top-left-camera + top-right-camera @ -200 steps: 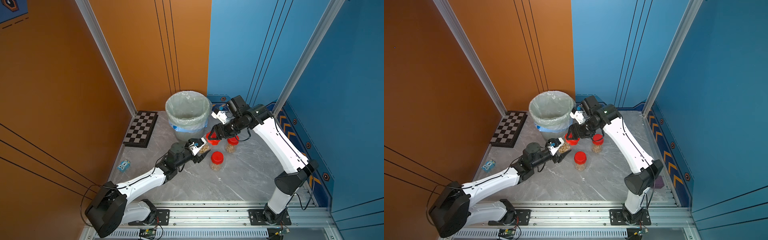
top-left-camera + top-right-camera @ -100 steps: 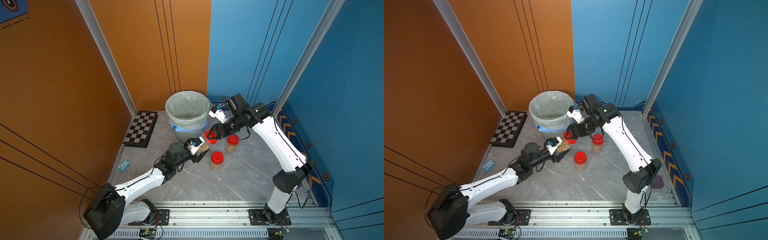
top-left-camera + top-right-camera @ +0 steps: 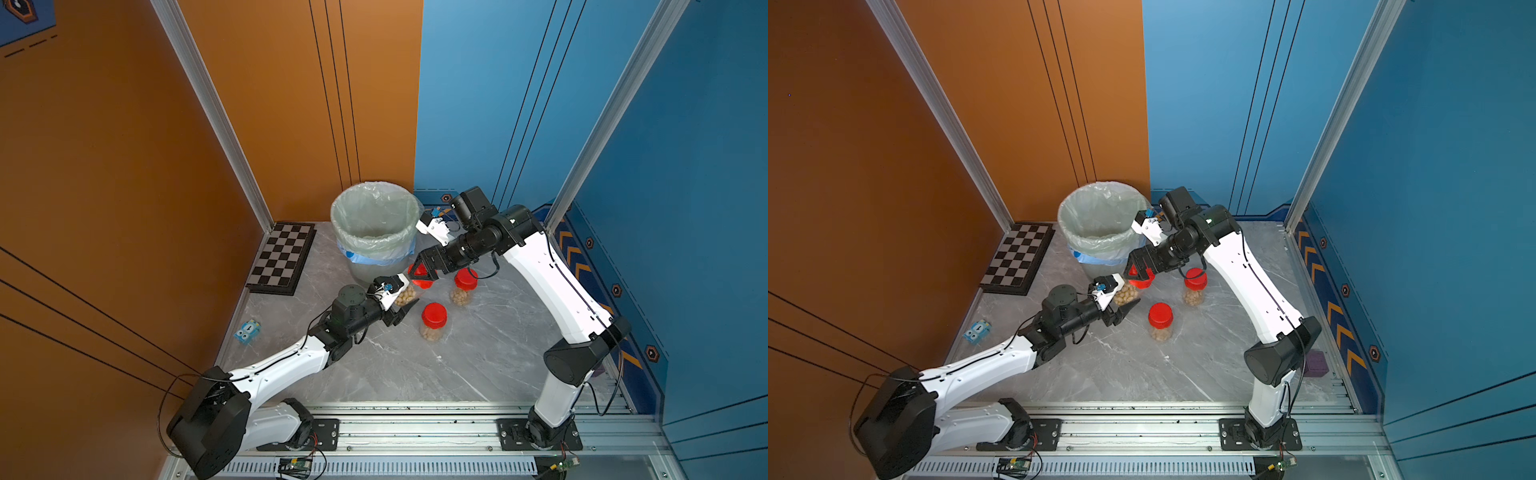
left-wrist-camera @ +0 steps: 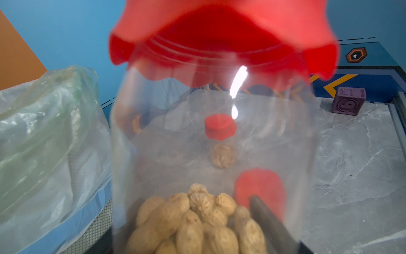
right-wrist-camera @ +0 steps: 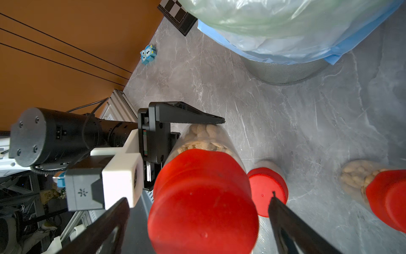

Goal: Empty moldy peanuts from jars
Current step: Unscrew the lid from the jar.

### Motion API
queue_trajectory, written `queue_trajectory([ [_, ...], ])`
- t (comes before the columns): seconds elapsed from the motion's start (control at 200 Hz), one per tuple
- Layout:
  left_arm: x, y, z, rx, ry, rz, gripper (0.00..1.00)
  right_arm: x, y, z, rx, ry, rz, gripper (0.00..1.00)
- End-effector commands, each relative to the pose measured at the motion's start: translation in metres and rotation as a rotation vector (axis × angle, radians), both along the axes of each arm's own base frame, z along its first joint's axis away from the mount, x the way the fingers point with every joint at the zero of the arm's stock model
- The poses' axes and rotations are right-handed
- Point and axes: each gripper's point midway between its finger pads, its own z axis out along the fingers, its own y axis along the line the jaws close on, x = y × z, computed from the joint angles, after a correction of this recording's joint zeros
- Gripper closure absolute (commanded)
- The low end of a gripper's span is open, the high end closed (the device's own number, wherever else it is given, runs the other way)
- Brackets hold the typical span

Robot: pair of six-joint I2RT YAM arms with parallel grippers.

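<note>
My left gripper (image 3: 400, 300) is shut on a clear jar (image 3: 405, 296) of moldy peanuts (image 4: 197, 220) and holds it tilted just in front of the bin. The jar's red lid (image 5: 202, 202) is on and points at my right gripper (image 5: 197, 211). That gripper is open, with a finger (image 5: 285, 220) on each side of the lid and a gap to it. Two more jars stand upright on the floor with red lids on and peanuts inside, one (image 3: 464, 286) to the right and one (image 3: 433, 323) nearer the front. Both top views show the same layout, with the held jar (image 3: 1126, 295) below the right gripper (image 3: 1140, 271).
A bag-lined bin (image 3: 376, 245) stands at the back, close behind the held jar. A chessboard (image 3: 282, 257) lies to its left by the orange wall. A blue owl toy (image 3: 248, 330) sits near the left edge, and a purple cube (image 3: 1314, 362) by the right arm's base.
The right gripper was shut on the held jar's lid and has opened. The lid stays on the jar. The left gripper keeps the jar where it was.
</note>
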Motion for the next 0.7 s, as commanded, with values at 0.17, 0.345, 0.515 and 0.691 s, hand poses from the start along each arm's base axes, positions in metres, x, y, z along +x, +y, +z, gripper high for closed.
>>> queue_trajectory([
  [0.17, 0.002, 0.005, 0.006, -0.012, -0.018, 0.014, 0.43, 0.039, -0.030, 0.029, 0.149, 0.066, -0.289, 0.00],
  [0.345, 0.003, 0.007, 0.002, 0.003, -0.021, 0.025, 0.43, 0.044, -0.044, 0.045, 0.242, 0.135, -0.416, 0.00],
  [0.515, 0.005, 0.008, 0.000, 0.013, -0.022, 0.036, 0.43, 0.043, -0.043, 0.042, 0.289, 0.287, -0.609, 0.10],
  [0.691, 0.007, 0.009, -0.002, 0.027, -0.029, 0.046, 0.43, 0.016, -0.031, 0.032, 0.257, 0.407, -0.627, 0.14],
])
